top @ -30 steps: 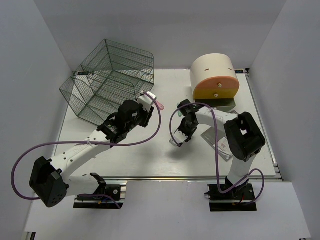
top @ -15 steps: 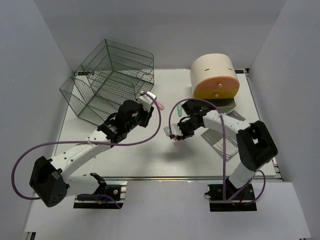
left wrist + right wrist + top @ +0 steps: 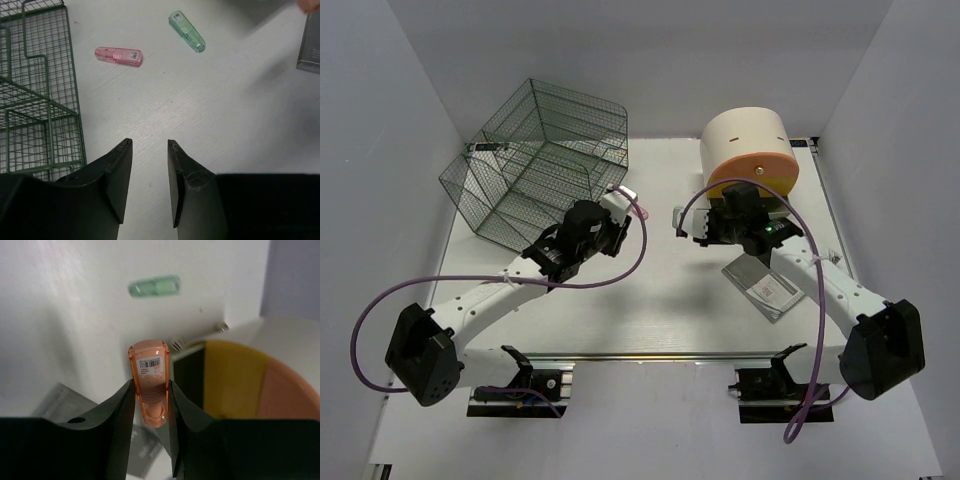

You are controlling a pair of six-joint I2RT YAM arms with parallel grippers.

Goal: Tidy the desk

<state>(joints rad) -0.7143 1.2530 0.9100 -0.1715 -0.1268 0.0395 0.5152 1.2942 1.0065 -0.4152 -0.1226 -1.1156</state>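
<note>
The right jaws grasp an orange stick [image 3: 148, 390], its tip jutting ahead of them, over the white surface [image 3: 60, 315]. The drawer box [image 3: 250, 385] sits just ahead, to their right. Likely stowing it: keep the squeeze firm and line up with the drawer before letting go. The left jaws hang parted, empty.

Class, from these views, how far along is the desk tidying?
Nothing looks put away. In hand: the right gripper clamps an orange case near the drawer box. Remaining: the pink case, green case and grey packet lie loose on the desk; the left gripper is open, empty.
</note>
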